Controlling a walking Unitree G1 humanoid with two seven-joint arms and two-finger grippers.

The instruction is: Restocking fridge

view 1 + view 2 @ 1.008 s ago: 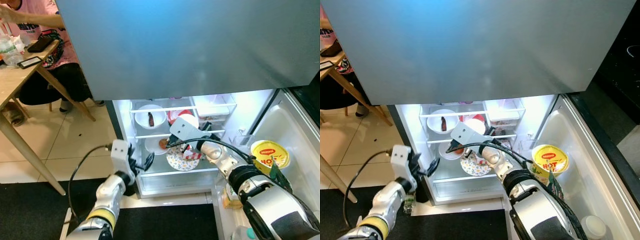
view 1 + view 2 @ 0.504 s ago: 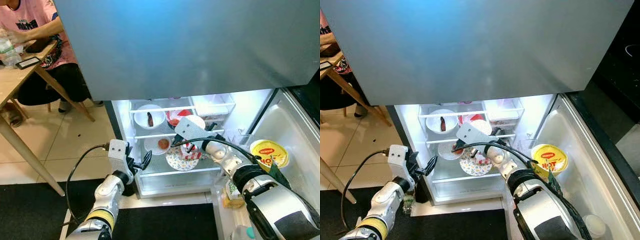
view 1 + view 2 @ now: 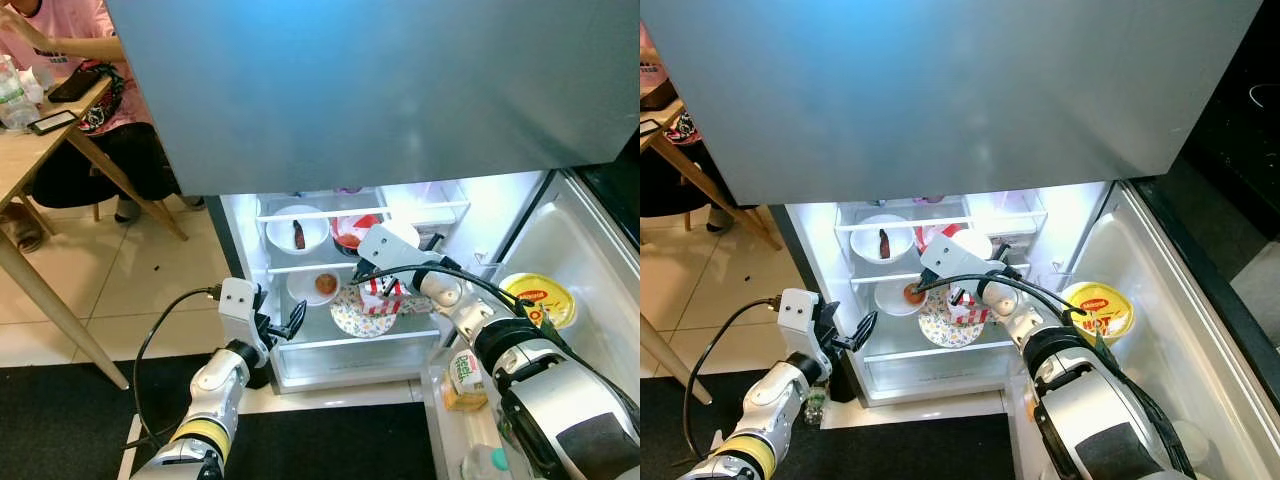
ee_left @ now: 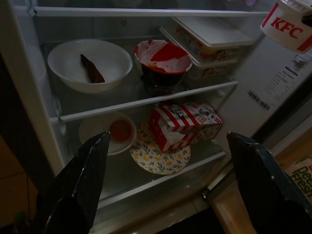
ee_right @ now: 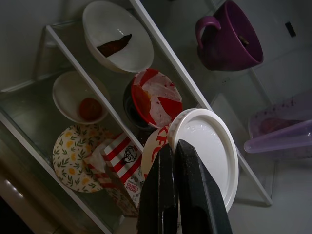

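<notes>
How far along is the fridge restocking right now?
Already shelved: a white bowl, a red-lined bowl and a KFC box on a floral plate. In hand: the right gripper holds a KFC tub inside the fridge, not yet set down. The left gripper waits open outside.

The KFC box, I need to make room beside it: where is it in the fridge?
The KFC box lies on the lower glass shelf, partly on the floral plate, right of the small bowl and below the red-lined bowl.

Two white bowls [image 4: 90, 58] [image 4: 108, 132], one floral plate [image 4: 161, 156], one purple mug [image 5: 229, 39].
</notes>
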